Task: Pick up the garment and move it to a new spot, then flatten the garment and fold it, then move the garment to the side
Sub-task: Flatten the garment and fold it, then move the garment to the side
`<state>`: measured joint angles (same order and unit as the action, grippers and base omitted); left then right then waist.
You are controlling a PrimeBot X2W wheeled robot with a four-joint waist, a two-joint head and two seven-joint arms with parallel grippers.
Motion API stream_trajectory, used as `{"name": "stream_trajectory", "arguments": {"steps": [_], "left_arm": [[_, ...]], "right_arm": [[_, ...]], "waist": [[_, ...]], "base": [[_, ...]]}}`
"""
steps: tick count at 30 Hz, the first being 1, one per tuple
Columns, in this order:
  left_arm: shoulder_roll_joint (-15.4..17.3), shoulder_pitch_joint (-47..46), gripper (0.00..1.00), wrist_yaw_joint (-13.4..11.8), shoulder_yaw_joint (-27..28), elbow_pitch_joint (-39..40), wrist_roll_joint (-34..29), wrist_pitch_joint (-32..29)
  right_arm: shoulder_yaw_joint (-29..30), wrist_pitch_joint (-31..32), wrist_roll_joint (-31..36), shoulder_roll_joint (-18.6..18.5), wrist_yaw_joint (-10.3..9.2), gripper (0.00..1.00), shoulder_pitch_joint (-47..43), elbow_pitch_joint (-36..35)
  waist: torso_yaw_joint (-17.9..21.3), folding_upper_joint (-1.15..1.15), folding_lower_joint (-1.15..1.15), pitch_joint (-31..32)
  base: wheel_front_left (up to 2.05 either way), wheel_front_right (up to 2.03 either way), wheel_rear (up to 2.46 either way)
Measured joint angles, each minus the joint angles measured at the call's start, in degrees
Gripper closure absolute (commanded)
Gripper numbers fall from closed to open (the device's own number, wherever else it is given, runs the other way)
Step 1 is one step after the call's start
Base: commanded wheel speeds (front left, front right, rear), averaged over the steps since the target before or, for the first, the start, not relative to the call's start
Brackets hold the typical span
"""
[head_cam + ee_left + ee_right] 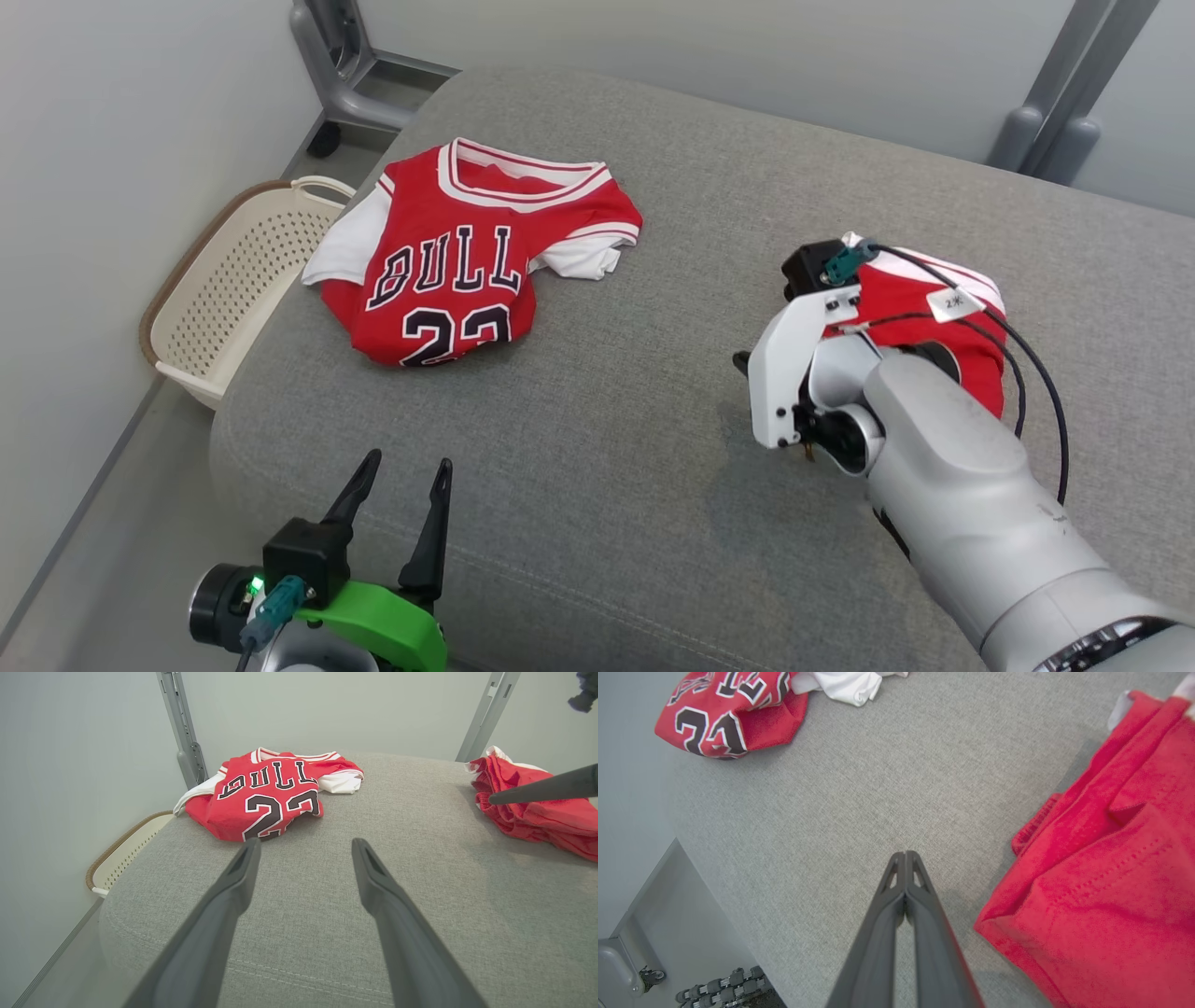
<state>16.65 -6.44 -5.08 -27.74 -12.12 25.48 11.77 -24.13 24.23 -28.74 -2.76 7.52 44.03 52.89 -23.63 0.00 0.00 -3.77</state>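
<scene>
Jersey point(448, 271) lies rumpled at the far left of the cushion point(653, 420), near the edge above the basket point(233, 280). Light, limp, probably slick; pinch at shoulders or hem. Red garment point(1111, 868) sits folded on the right. Right gripper point(905, 854) closed, empty, just beside it. Left gripper point(409, 459) spread wide, empty. Bare cushion between them for spreading.

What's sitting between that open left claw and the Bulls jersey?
Nothing, just bare grey cushion between the left claw and the jersey; the left wrist view shows it plainly.
</scene>
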Motion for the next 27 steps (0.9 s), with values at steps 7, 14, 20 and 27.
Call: {"name": "stream_trajectory", "arguments": {"steps": [7,14,20,27], "left_arm": [[0.5,0.7,0.0,-0.5,0.2,0.6,0.1,0.2],[0.7,0.9,0.0,-0.8,0.0,1.1,0.2,0.2],[0.8,0.9,0.0,-0.8,-0.2,1.6,0.2,0.1],[0.8,-0.1,0.0,-0.8,-0.5,1.6,0.2,0.2]], "right_arm": [[5.8,-0.7,1.4,-2.3,0.0,0.0,5.2,1.3],[16.4,-0.5,6.0,-7.1,-0.01,0.0,6.3,7.1],[24.5,-2.3,9.4,-8.0,-0.02,0.0,5.5,11.5],[30.6,-3.7,13.2,-6.5,-0.01,0.0,5.4,16.2]], "waist": [[2.2,0.0,0.0,0.9],[4.3,0.0,0.0,1.3],[5.1,0.0,0.0,-0.1],[5.2,0.0,0.0,-2.3]], "base": [[0.0,0.0,0.0],[0.0,0.0,0.0],[0.0,0.0,0.0],[0.0,0.0,0.0]]}}
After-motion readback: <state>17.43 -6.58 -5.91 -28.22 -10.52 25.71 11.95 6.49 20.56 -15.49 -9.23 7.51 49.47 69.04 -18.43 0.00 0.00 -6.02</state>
